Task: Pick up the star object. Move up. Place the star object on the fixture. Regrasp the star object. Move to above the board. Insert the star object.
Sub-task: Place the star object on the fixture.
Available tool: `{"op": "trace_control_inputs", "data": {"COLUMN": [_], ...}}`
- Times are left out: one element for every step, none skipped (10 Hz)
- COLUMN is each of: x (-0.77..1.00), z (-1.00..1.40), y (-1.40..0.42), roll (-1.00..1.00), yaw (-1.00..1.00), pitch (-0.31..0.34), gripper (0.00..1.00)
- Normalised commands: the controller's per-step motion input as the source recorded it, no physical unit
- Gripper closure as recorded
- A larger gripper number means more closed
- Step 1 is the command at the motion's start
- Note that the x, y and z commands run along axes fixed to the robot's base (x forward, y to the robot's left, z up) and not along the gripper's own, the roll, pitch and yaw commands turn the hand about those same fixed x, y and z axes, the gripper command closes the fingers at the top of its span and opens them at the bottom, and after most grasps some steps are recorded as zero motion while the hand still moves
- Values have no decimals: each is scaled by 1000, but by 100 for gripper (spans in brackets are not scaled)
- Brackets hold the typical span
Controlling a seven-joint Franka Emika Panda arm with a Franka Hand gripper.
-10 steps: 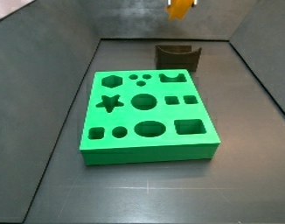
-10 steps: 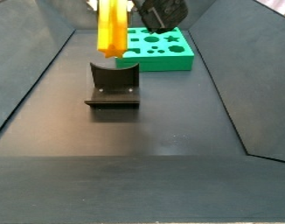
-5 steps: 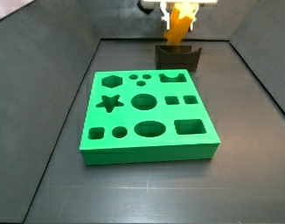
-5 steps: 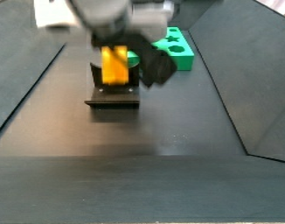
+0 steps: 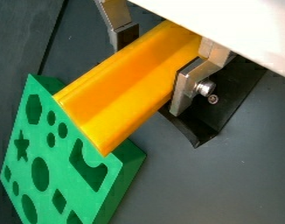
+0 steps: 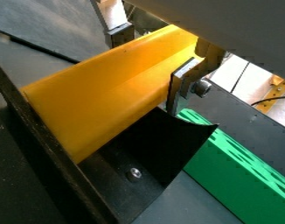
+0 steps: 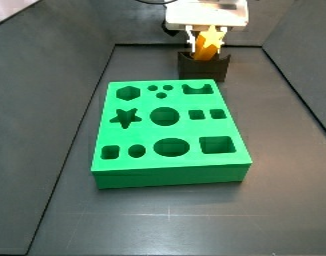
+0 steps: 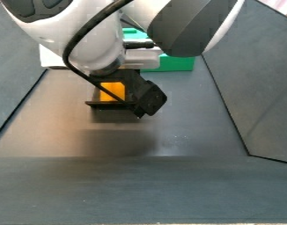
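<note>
The orange-yellow star object (image 5: pixel 121 87) lies as a long bar between the silver fingers (image 5: pixel 187 84) of my gripper (image 5: pixel 155 61), which is shut on it. In both wrist views the bar (image 6: pixel 110 96) hangs just over the dark fixture (image 6: pixel 156 166). In a side view the gripper (image 7: pixel 206 38) stands at the back of the floor, with the star object (image 7: pixel 206 43) tilted and its lower end at the fixture (image 7: pixel 203 68). Whether the two touch is hidden. The green board (image 7: pixel 166 130) with its cut-out holes lies in front of the fixture. In another side view the arm covers most of the star object (image 8: pixel 111 90).
Dark sloping walls close in the floor on both sides in a side view, left wall (image 7: pixel 46 120) and right wall (image 7: pixel 302 100). The robot's bulky arm (image 8: pixel 122 35) hides most of the board (image 8: pixel 181 63) there. The board's edge (image 5: pixel 63 175) lies close beside the fixture (image 5: pixel 215 118).
The gripper has come down with the star object from high above the fixture to right at the fixture's top. The board and the fixture have not moved.
</note>
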Motion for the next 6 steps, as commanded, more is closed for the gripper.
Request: {"op": "trace_control_inputs", "data": {"x": [67, 67, 67, 67, 0, 0], "z": [-470, -469, -469, -468, -167, 0], "y": [117, 117, 117, 116, -500, 0], "roll": [-90, -90, -90, -90, 0, 0], "yaw": [-82, -68, -61, -52, 0, 0], "pitch": [-52, -52, -52, -52, 0, 0], "gripper": [100, 100, 100, 100, 100, 0]}}
